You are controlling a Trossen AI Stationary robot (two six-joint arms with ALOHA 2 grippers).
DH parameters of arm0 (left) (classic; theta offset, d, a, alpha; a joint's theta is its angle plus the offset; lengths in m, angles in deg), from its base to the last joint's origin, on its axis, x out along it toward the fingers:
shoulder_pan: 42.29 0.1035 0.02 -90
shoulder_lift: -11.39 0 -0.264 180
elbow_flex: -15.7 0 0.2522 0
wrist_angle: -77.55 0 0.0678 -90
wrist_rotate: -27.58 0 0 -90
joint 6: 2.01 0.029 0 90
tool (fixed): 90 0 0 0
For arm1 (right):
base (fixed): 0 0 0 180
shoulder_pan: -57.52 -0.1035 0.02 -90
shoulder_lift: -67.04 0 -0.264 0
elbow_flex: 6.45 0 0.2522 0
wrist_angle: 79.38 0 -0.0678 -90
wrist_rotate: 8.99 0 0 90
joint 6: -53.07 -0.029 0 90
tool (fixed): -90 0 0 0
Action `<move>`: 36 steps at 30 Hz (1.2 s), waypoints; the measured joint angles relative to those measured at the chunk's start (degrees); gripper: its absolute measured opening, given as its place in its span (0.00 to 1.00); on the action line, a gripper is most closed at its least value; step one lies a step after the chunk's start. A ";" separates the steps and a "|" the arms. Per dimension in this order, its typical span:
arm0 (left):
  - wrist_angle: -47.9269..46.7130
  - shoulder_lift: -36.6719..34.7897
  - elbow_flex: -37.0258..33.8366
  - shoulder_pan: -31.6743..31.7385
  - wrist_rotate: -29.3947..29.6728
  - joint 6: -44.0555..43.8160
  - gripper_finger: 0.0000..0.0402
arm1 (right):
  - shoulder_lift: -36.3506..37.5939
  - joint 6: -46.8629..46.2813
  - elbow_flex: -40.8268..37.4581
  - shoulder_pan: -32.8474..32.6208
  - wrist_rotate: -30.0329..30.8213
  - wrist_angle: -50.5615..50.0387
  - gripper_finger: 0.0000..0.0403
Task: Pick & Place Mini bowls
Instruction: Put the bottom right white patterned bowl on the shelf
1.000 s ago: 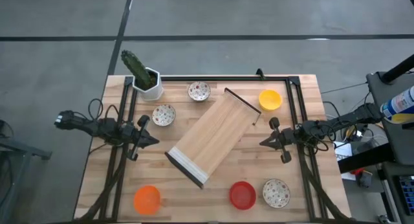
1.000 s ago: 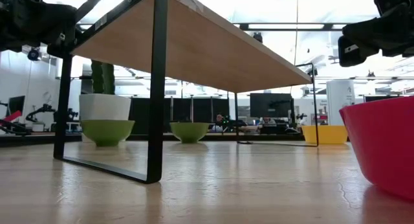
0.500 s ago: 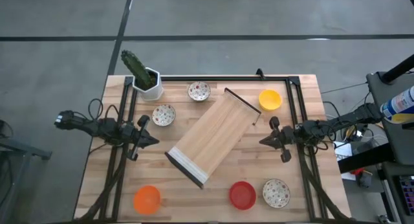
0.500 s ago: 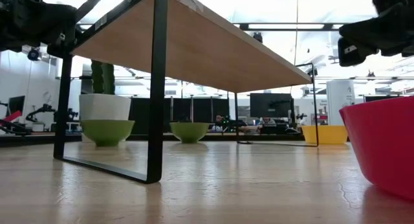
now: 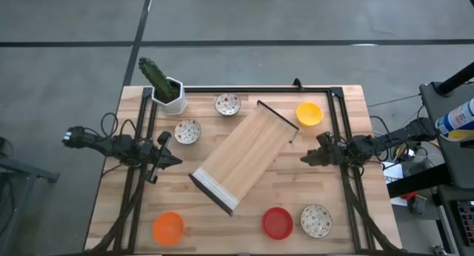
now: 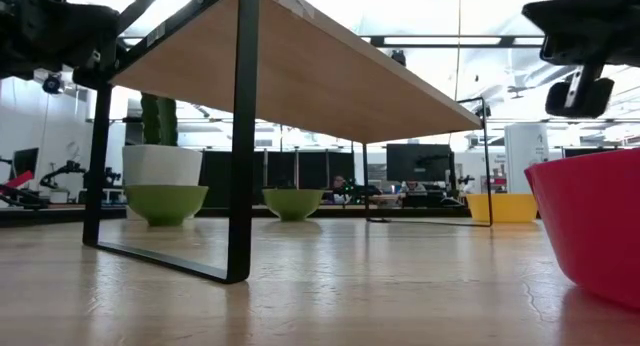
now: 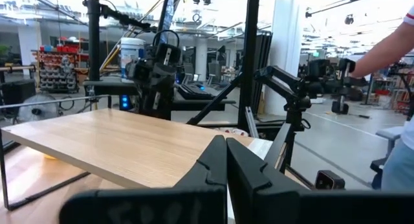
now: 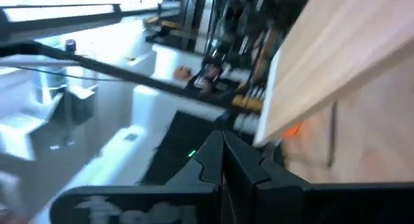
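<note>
Six mini bowls rest on their bases on the wooden table. Speckled white ones sit at the far left [image 5: 227,103], left of centre [image 5: 187,131] and near right [image 5: 316,220]. The yellow bowl [image 5: 309,114] is far right, the red bowl [image 5: 278,223] near centre and the orange bowl [image 5: 168,227] near left. My left gripper [image 5: 176,160] hovers shut at the left, right of the orange bowl's column and below the second speckled bowl. My right gripper [image 5: 302,158] hovers shut between the yellow and red bowls. Both fingertip pairs meet in the wrist views [image 7: 226,160] [image 8: 223,151].
A wooden shelf board [image 5: 243,156] on black metal legs [image 6: 243,136] stands slantwise across the table's middle, between both grippers. A white square pot with a cactus [image 5: 169,91] stands at the far left corner. A black frame rail [image 5: 252,89] runs along the far edge.
My right gripper has rolled about its own axis, so its fingers now show edge-on from above, and its wrist picture is tilted. It stays at about the same spot, still shut. The left arm and all bowls have kept still.
</note>
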 joint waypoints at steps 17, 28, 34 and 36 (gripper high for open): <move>0.14 0.00 0.70 -0.03 0.33 -10.42 0.00 | -5.74 10.67 29.61 -0.02 -30.10 -53.43 0.02; 8.12 0.00 0.82 -0.03 0.28 -16.95 0.00 | -19.16 19.86 37.68 -0.62 -28.00 -65.16 0.18; 15.80 -0.02 0.92 -0.03 0.28 -16.98 0.00 | -29.35 17.04 37.52 -5.34 -29.89 -64.35 0.32; 16.72 -0.02 0.92 -0.03 0.28 -16.88 0.00 | -32.75 16.59 37.40 -7.01 -29.96 -64.40 0.33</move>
